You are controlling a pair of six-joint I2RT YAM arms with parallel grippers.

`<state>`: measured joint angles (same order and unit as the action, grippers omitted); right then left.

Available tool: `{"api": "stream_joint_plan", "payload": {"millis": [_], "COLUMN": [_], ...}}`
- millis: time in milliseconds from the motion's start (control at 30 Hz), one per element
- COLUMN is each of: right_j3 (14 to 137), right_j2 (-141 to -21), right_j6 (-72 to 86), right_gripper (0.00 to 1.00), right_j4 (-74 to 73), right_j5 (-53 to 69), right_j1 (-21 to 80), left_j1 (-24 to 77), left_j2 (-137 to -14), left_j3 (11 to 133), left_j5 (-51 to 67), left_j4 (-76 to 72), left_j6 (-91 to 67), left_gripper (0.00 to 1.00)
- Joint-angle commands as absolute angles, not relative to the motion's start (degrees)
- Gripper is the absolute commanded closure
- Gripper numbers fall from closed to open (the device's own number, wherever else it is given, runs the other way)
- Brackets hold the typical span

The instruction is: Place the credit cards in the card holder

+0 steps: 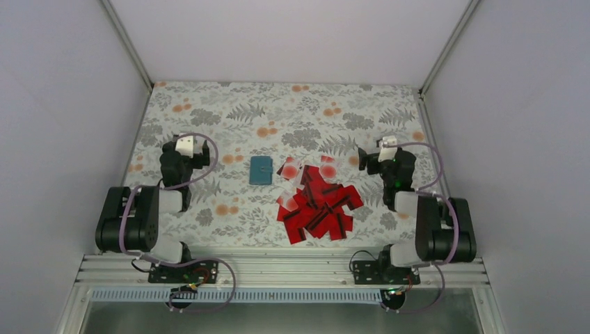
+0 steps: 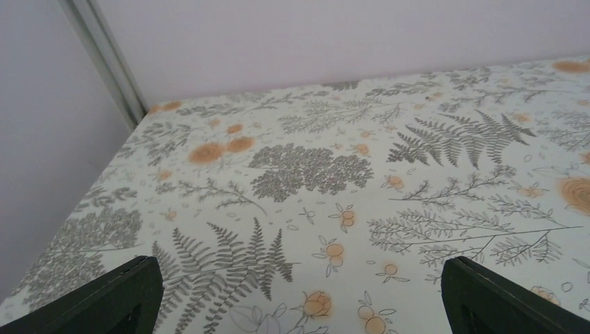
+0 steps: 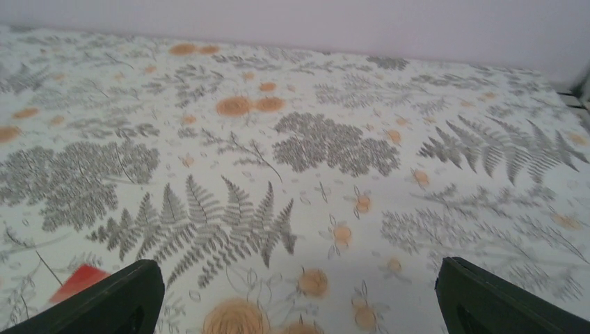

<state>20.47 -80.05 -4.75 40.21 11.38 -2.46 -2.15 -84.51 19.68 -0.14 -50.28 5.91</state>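
The teal card holder (image 1: pixel 261 170) lies closed on the patterned table, left of centre. The red credit cards (image 1: pixel 316 203) lie in a loose overlapping pile to its right, some with black stripes, a few white faces with a red spot at the pile's far edge. My left gripper (image 1: pixel 188 142) is left of the holder, open and empty; its fingers (image 2: pixel 104 300) stand wide apart over bare cloth in the left wrist view. My right gripper (image 1: pixel 385 146) is right of the pile, open and empty. One red card corner (image 3: pixel 80 282) shows by its left finger (image 3: pixel 111 303).
The table carries a fern and orange flower cloth (image 1: pixel 292 111). White enclosure walls stand at the back and both sides, with metal posts in the far corners (image 1: pixel 146 83). The arm bases sit on a rail (image 1: pixel 278 268) at the near edge.
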Motion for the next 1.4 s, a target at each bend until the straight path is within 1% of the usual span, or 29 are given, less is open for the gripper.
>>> {"api": "stream_joint_plan", "payload": {"millis": [0,33,100,233,300,333,567,1367], "right_j3": [25.98,25.56,22.10,20.72,16.71,18.23,17.89,18.12], "right_j2": [-84.61,-84.67,-85.88,-86.61,-88.11,-87.53,-87.25,-87.57], "right_j6": [-5.52,-5.30,-3.81,-2.31,-0.25,-0.57,-0.44,-0.54], "right_gripper": [0.01,0.01,0.01,0.01,0.01,0.01,0.01,0.01], "right_j4": [46.07,47.35,55.27,58.36,66.55,63.06,63.83,63.70], "right_j5": [25.66,26.58,25.26,20.51,17.43,16.54,14.73,14.50], "right_j1": [-5.43,-5.45,-5.28,-5.03,-4.79,-4.67,-3.94,-3.82], "left_j1": [-2.46,-2.46,-2.42,-2.37,-2.33,-2.37,-2.37,-2.35], "left_j2": [-86.88,-87.05,-88.86,-88.78,-88.98,-89.04,-88.89,-88.84], "left_j3": [17.86,16.68,14.08,14.43,14.50,14.46,14.41,14.27], "left_j5": [4.89,5.24,5.27,5.24,5.25,5.20,5.04,5.01], "left_j4": [-62.47,-64.68,-71.40,-70.02,-70.10,-70.22,-70.22,-70.31], "left_j6": [6.40,6.62,6.72,6.62,6.64,6.60,6.69,6.71], "left_gripper": [0.00,0.00,0.00,0.00,0.00,0.00,0.00,0.00]}}
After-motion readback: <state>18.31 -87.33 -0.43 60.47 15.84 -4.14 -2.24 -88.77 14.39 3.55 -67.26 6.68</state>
